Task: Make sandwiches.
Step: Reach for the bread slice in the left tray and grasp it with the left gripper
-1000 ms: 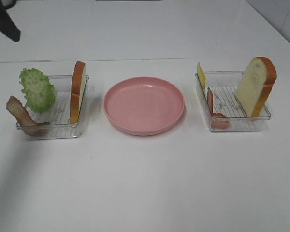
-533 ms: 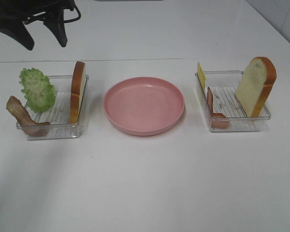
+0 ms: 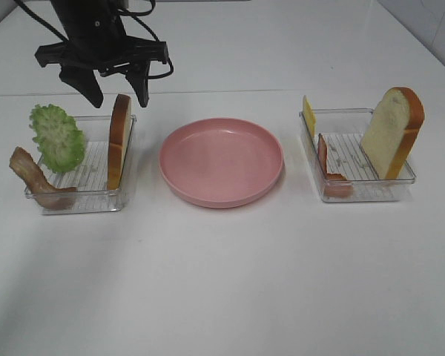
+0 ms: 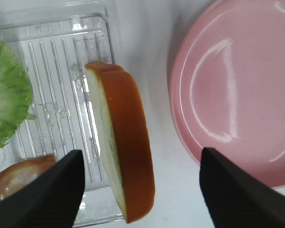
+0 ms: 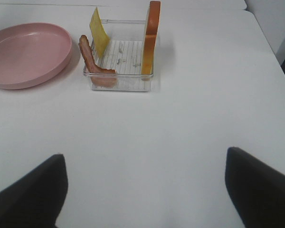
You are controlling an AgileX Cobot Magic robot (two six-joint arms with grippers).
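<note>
My left gripper (image 3: 117, 90) is open, hanging just above a bread slice (image 3: 119, 139) that stands on edge in the left clear tray (image 3: 85, 196). In the left wrist view the slice (image 4: 126, 152) sits between my two fingertips (image 4: 47, 194). That tray also holds a green lettuce leaf (image 3: 57, 138) and a bacon strip (image 3: 33, 178). The right tray (image 3: 356, 193) holds a second bread slice (image 3: 391, 132), a yellow cheese square (image 3: 308, 116) and a bacon strip (image 3: 328, 167). My right gripper (image 5: 145, 190) is open, high over bare table, far from the right tray (image 5: 118, 83).
The round pink plate (image 3: 221, 160) lies empty between the two trays; it also shows in the left wrist view (image 4: 237, 95) and in the right wrist view (image 5: 26, 52). The table's back edge runs just behind the trays.
My left arm has swung in from the far left corner and come down over the left tray's bread slice. The food and the trays have not moved.
</note>
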